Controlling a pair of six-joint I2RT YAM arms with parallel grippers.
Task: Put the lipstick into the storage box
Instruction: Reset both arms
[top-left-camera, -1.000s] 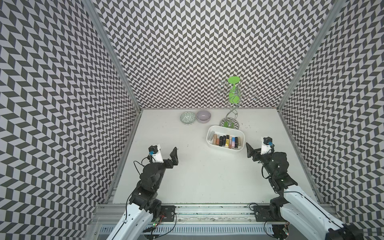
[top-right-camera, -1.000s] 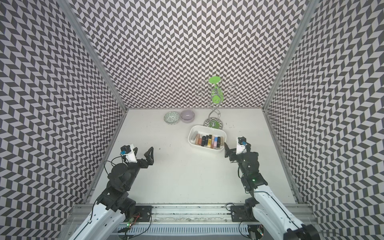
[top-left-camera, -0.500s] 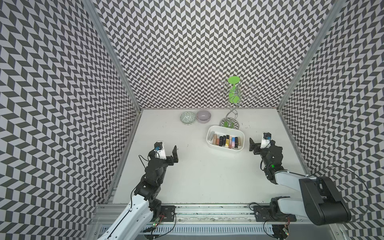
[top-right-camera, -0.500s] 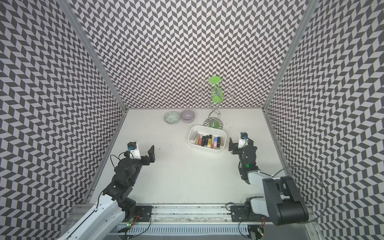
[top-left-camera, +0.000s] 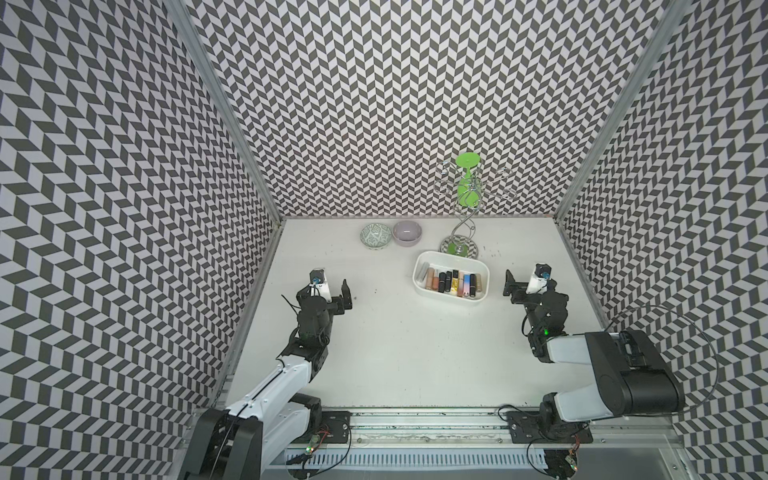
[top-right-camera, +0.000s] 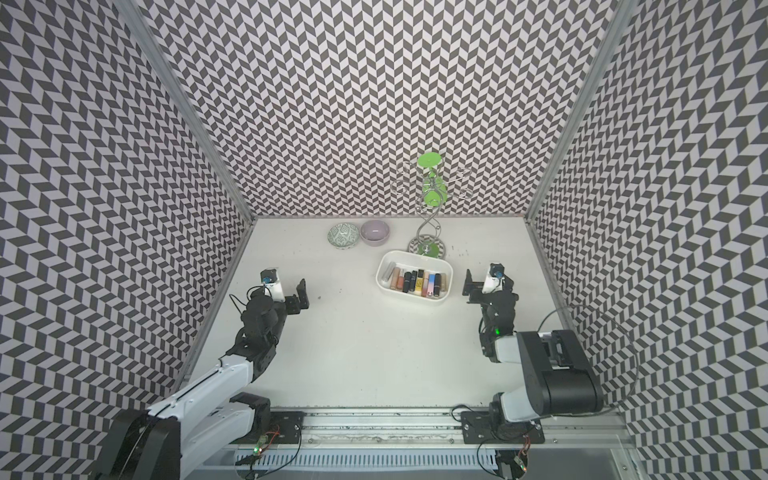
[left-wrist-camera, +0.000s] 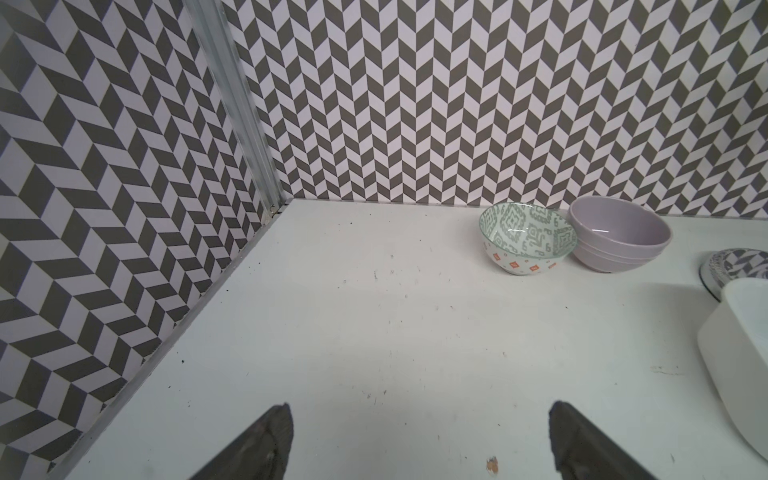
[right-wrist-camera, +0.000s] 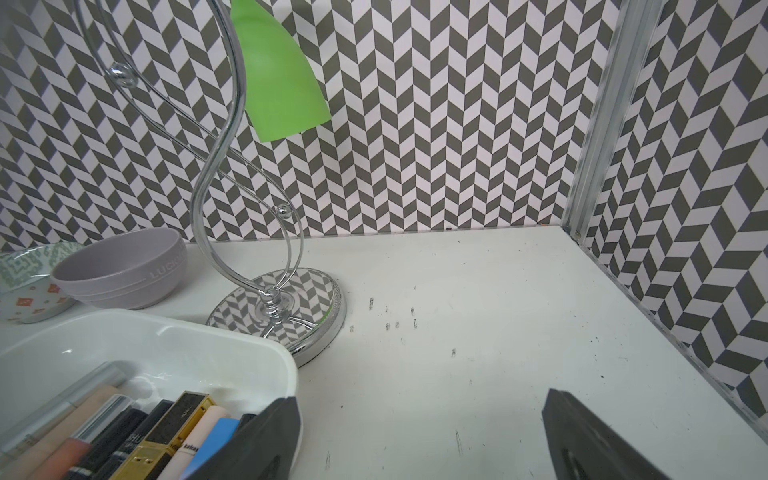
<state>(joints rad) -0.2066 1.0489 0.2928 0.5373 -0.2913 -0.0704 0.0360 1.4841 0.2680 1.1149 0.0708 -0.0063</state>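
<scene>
The storage box (top-left-camera: 419, 270) (top-right-camera: 384, 266), a white shallow tub, sits at the back right of the table with several lipsticks (top-left-camera: 451, 283) (top-right-camera: 417, 282) lying side by side in it. Every lipstick I see is inside it. My left gripper (top-left-camera: 332, 293) (top-right-camera: 289, 295) (left-wrist-camera: 419, 419) hovers open and empty near the left wall, far from the box (left-wrist-camera: 739, 332). My right gripper (top-left-camera: 528, 286) (top-right-camera: 486, 284) (right-wrist-camera: 422, 403) is open and empty just right of the box (right-wrist-camera: 166, 320), with one finger beside its end wall and the lipsticks (right-wrist-camera: 166, 436).
A green-patterned bowl (top-left-camera: 376, 236) (left-wrist-camera: 525, 239) and a lilac bowl (top-left-camera: 407, 232) (left-wrist-camera: 619, 232) stand at the back. A chrome wire stand (top-left-camera: 459, 245) (right-wrist-camera: 282, 307) holding a green cup (top-left-camera: 466, 183) (right-wrist-camera: 278, 75) rises right behind the box. Patterned walls close three sides.
Both arms have folded back toward the near rail, the right elbow now showing large at the front. Both grippers stayed open and shifted only slightly.
</scene>
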